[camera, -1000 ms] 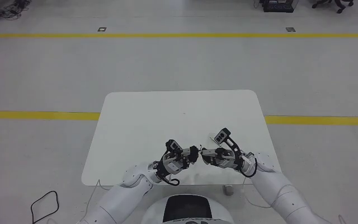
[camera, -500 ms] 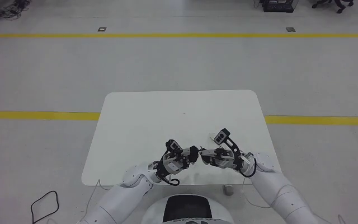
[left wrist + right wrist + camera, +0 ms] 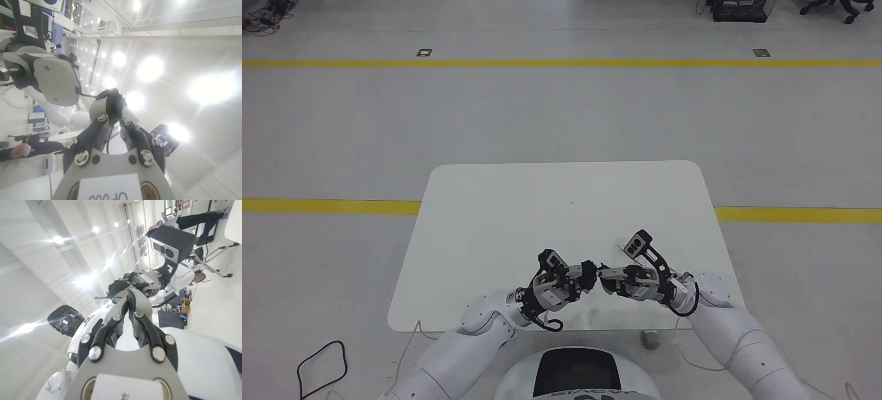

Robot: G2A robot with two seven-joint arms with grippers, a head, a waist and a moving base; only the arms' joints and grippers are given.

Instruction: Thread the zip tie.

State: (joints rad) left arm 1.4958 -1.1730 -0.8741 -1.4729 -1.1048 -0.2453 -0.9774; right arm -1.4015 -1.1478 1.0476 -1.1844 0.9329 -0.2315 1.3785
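1. Black and thin, the zip tie (image 3: 102,297) is held up between the two grippers, over the near part of the white counter (image 3: 542,200).
2. From the top view, the two arms come in from the near edge and meet tip to tip, the fingers of one just beside the fingers of the other.
3. On the right gripper (image 3: 128,300), the ribbed pads of the fingers are pressed flat against each other. They are clenched on the zip tie where it reaches their tips.
4. On the left gripper (image 3: 113,110), the fingers are drawn close together, grasping the zip tie. A black strand runs between them back toward the palm.
5. In the left wrist view, a short straight stretch of the tie spans the small gap from the left gripper's dark fingertips to the tip of the right gripper's grey finger.
6. In the right wrist view, one end of the tie sticks out free past the left gripper's fingertips and ends in a small knob. I cannot tell whether that end has passed through anything.
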